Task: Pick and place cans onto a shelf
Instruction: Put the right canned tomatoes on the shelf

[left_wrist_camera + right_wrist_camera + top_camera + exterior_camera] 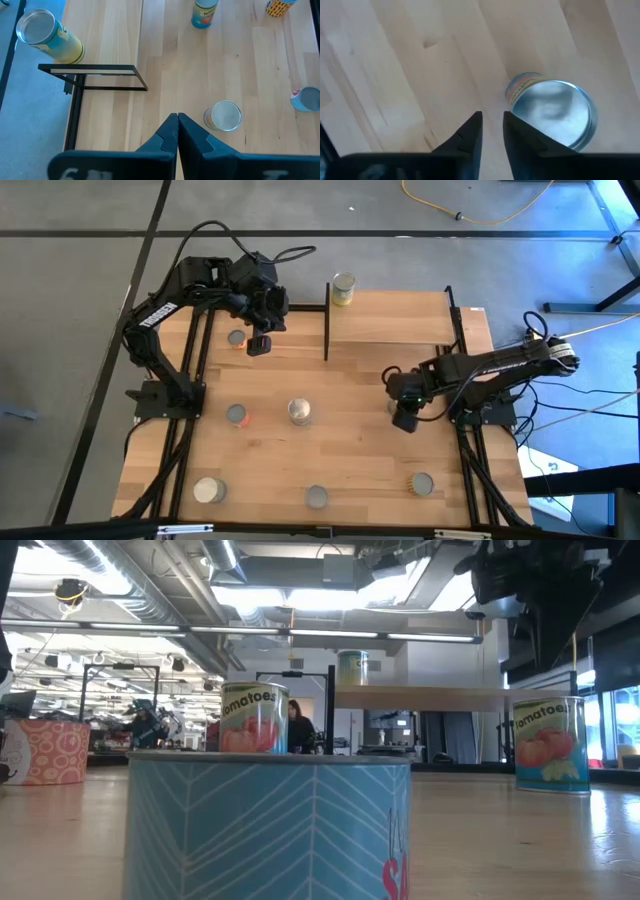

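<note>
Right wrist view: a can (552, 114) stands upright on the table (395, 60) just beside the right gripper (492, 131), outside its fingers, which stand a narrow gap apart and hold nothing. The can has a shiny silver top and a striped blue, orange and yellow label. The left gripper (177, 131), fingers pressed together and empty, hovers near the shelf (92, 80), where a yellow-labelled can (47, 36) stands.

One can (554, 112), silvery top upward, is seen upright on the tabletop (410, 65), just beside the right gripper (492, 131), whose fingers are narrowly parted.
</note>
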`<state>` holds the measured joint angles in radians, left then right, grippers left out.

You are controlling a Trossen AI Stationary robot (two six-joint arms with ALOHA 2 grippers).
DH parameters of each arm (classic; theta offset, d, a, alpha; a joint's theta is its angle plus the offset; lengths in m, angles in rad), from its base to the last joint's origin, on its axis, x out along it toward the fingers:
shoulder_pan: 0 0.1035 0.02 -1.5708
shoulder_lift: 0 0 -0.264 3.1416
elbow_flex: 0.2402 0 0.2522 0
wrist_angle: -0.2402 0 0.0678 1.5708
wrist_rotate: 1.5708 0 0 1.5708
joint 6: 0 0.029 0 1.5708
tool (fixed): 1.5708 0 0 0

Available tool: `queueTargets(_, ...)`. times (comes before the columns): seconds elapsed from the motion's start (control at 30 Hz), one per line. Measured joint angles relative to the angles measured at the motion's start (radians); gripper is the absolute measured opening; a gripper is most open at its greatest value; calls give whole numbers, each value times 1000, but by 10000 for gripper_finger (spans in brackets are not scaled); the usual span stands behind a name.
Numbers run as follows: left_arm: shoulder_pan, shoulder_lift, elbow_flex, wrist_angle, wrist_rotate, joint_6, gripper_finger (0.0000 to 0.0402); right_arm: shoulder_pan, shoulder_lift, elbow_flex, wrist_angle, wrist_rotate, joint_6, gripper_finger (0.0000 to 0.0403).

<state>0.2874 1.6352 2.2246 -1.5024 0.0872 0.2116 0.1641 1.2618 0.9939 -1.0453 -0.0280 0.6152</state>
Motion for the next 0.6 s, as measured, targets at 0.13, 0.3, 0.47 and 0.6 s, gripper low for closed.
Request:
queueTargets(0.13, 0, 0, 0, 0, 0, 1, 0, -1, 36, 0, -5, 0, 60, 83)
queueTargets(0.3, 0, 0, 0, 0, 0, 1, 0, -1, 94, -1, -5, 6, 71, 84)
queueTargets(0.47, 0, 0, 0, 0, 0, 1, 0, 0, 116, 2, -3, 8, 62, 84)
queueTargets(0.6, 0, 0, 0, 0, 0, 1, 0, 0, 119, -1, -7, 9, 60, 84)
